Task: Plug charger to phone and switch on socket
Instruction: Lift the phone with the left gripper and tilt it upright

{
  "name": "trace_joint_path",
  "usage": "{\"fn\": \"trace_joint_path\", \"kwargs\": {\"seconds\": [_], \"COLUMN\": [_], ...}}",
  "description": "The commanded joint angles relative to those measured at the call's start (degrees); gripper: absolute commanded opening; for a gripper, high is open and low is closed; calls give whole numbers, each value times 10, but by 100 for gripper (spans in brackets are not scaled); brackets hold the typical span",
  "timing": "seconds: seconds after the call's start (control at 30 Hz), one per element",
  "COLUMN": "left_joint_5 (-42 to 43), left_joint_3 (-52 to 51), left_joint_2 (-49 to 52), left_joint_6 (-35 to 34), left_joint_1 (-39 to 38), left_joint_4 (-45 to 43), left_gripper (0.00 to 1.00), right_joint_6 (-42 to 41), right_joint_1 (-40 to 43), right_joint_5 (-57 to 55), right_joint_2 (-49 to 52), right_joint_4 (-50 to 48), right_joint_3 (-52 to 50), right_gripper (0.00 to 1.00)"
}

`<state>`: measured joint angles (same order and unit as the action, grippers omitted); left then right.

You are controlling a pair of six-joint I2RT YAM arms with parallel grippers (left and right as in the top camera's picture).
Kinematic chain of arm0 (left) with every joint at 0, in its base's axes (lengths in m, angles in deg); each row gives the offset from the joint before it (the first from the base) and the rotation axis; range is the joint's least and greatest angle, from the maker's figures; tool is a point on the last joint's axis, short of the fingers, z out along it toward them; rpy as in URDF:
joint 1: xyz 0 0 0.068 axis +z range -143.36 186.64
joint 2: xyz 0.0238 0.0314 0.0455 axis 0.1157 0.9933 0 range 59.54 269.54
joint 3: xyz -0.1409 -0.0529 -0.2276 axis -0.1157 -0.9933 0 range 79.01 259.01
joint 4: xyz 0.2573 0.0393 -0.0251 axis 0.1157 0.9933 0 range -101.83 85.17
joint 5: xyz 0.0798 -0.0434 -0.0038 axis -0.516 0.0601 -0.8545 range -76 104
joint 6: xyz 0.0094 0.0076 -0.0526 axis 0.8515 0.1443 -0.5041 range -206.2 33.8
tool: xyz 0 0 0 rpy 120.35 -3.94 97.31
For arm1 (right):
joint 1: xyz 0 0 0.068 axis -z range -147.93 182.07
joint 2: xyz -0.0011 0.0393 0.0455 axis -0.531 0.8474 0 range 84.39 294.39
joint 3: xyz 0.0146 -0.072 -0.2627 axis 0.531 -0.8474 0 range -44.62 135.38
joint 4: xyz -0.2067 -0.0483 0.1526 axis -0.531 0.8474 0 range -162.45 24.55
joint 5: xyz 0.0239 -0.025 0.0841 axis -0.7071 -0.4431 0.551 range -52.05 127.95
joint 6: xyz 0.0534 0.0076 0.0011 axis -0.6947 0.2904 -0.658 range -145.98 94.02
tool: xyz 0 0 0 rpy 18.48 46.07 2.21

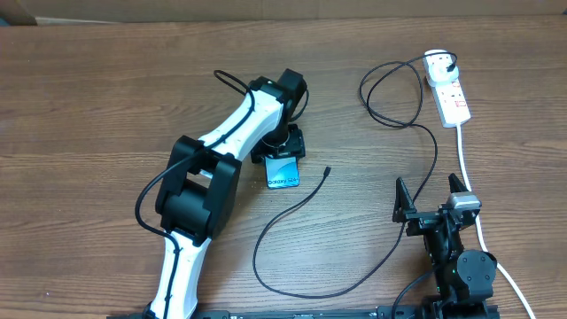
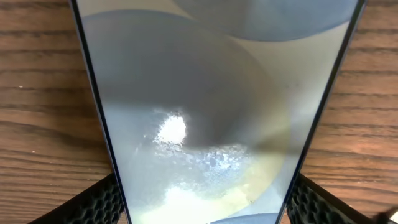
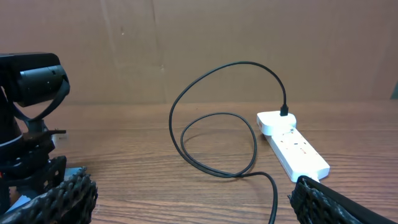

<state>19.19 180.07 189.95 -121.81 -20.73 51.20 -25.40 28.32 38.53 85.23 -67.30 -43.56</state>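
The phone (image 1: 283, 175) lies flat on the wooden table, its "Galaxy S24" end towards me. My left gripper (image 1: 285, 156) reaches down over its far half. In the left wrist view the pale screen (image 2: 205, 112) fills the gap, and both black pads (image 2: 102, 202) rest against its long edges. The charger (image 1: 403, 124) is plugged into the socket (image 1: 447, 89) at the back right. Its black cable loops across the table and its free tip (image 1: 328, 170) lies just right of the phone. My right gripper (image 1: 430, 197) hovers wide open near the front right, holding nothing.
A thick white cord (image 1: 465, 151) runs from the socket down past my right arm. In the right wrist view the cable loops (image 3: 186, 140) lie ahead, with the socket (image 3: 292, 146) to the right and the left arm (image 3: 31, 87) at far left. A brown wall stands behind the table.
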Motion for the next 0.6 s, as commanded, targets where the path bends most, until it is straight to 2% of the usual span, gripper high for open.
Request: {"fn": "trace_joint_path", "kwargs": {"seconds": [0.0,0.27,0.57], "left_joint_5": [24,36,200], "left_joint_3": [-2,38,86], "left_joint_2": [32,18,6], "left_joint_6": [14,28,97], "left_joint_1": [14,25,35], "left_joint_4": [7,54,61], "left_gripper": [74,74,73], "right_joint_6": [-4,-4,-4], "right_joint_1": [2,2,2], "right_joint_5": [-5,-5,-5], "right_joint_2": [-7,-7,-7], "right_joint_4": [-3,-3,-3], "right_joint_3": [-6,-6,-6], "right_gripper": [100,100,100]}}
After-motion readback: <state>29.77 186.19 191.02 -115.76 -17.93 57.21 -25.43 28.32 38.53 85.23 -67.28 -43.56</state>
